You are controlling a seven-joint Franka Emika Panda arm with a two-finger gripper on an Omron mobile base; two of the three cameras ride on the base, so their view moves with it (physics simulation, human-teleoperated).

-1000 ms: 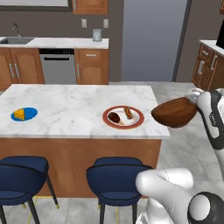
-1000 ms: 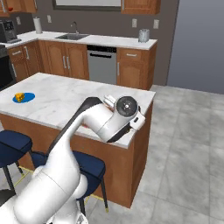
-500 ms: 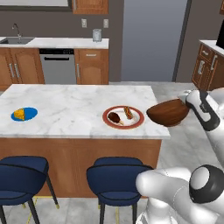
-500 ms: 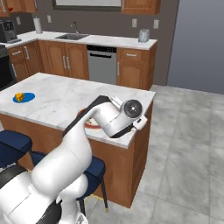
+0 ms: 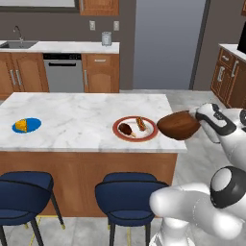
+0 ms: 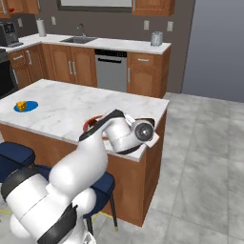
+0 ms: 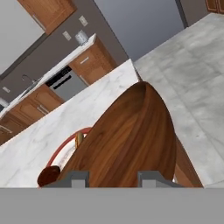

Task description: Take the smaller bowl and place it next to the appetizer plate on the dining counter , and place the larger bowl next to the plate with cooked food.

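Progress at the second placement, judged from how things lie. My gripper has its two fingers closed on the rim of the wide, deep, dark reddish-brown wooden bowl, which I carry tilted in the air, not yet resting on anything. In the hand view the polished wooden bowl rises straight out from between my finger tips, with the end of the long white, grey-veined marble dining counter lying beneath and beyond it. The round white plate with red-brown rim, bearing a brown drumstick and a grilled skewer, lies on the counter just past the bowl, near it but apart. The small flat bright blue plate with a yellow-orange cheese wedge sits well beyond that, at the counter's far end from my gripper. I cannot find the small red bowl beside that blue plate, so whether that half of the task is done I cannot tell. What is left here, in my judgement: carry the wooden bowl over the marble, level it, set it down beside the rimmed plate, and let go.
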